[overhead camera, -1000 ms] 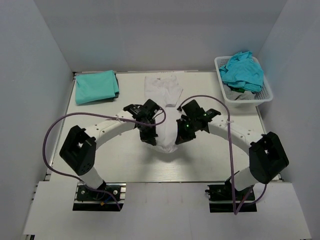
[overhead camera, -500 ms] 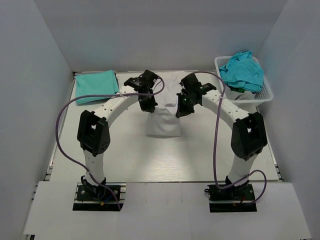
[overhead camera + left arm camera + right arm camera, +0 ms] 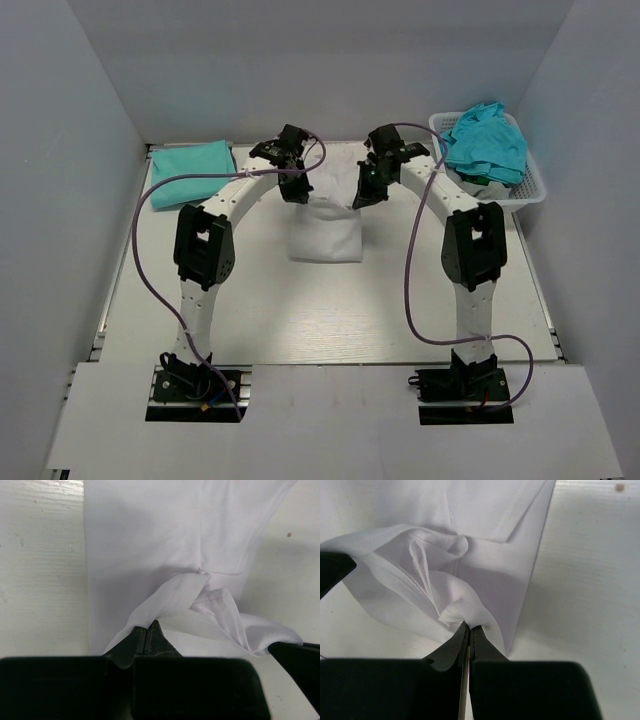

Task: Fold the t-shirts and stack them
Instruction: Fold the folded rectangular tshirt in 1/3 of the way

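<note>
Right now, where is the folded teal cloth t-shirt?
In the top view, the folded teal cloth t-shirt lies at the far left corner of the table, left of the left hand.

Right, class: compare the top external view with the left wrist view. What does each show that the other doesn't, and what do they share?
Top external only: the folded teal t-shirt far left and the basket of teal shirts far right. Left wrist only: how the left pincer pinches a bunched fold. Both: the white t-shirt on the table.
</note>
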You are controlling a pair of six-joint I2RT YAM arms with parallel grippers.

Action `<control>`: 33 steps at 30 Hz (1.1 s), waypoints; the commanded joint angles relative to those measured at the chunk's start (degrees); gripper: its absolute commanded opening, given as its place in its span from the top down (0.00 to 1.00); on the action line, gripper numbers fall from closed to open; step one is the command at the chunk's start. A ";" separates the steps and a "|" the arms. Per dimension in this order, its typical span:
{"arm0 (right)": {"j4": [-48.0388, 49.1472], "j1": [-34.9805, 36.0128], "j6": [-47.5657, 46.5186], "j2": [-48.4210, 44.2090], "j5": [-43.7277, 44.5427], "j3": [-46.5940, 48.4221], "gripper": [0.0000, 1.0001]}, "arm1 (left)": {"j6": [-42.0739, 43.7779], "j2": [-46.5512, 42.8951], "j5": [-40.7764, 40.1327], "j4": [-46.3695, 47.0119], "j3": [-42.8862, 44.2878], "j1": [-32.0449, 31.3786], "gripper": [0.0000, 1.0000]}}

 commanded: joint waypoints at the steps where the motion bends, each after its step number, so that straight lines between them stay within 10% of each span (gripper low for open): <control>1: -0.11 -0.83 -1.25 3.60 -3.03 5.48 1.00 | 1.13 -0.32 1.30 1.36 2.09 1.54 1.00; 13: 11.03 -2.76 1.20 10.46 -3.92 8.39 0.98 | 1.66 5.65 6.74 9.97 4.28 5.23 0.95; 16: 12.01 -3.38 1.57 11.52 0.72 10.85 0.80 | 2.97 8.82 8.15 9.98 7.97 6.38 0.02; 17: 12.54 -3.38 1.39 11.43 1.53 11.46 0.69 | 2.98 9.35 8.15 9.98 9.89 6.98 0.00; 18: 13.59 -3.55 0.69 11.34 1.88 11.64 0.10 | 2.98 9.35 7.63 9.98 10.78 6.99 0.00; 33: 32.92 -2.33 2.07 -6.94 -12.35 -15.16 0.10 | 6.84 -3.48 16.58 17.71 -5.73 5.50 0.00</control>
